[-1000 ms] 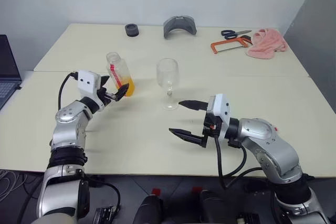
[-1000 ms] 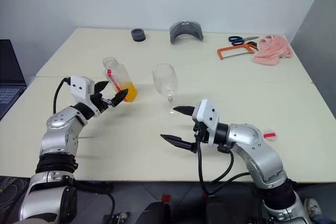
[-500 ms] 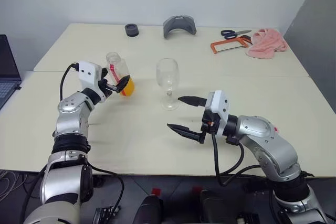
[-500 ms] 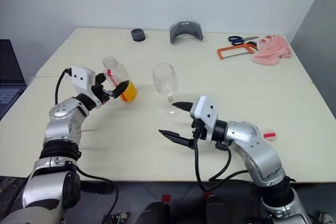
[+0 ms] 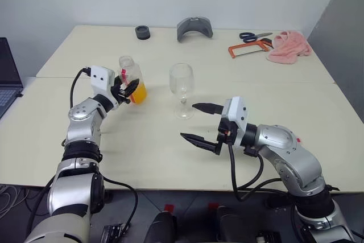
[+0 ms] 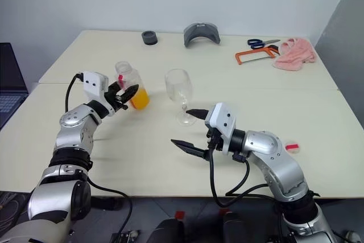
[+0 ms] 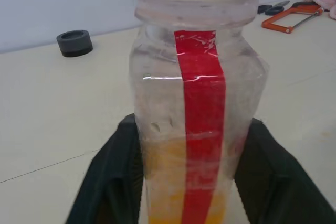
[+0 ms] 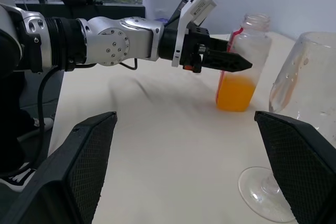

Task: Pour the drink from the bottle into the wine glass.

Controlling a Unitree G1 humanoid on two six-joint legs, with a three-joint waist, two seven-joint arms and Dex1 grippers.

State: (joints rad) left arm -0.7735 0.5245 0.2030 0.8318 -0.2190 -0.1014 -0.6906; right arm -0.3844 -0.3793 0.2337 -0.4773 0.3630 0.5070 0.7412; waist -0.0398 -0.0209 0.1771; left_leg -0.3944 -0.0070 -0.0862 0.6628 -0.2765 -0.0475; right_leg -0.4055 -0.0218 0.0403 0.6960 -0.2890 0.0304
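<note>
Two grippers noted. Left gripper (image 5: 128,90) clamped on the uncapped bottle (image 5: 132,81), upright on the table (image 5: 170,146). Right gripper (image 5: 199,123) jaws apart, near the wine glass (image 5: 182,90).

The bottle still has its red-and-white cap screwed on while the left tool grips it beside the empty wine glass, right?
Not quite: the bottle has no cap; the left wrist view shows its bare threaded neck open at the top. The rest holds: the left tool is closed on it, beside the empty wine glass.
</note>
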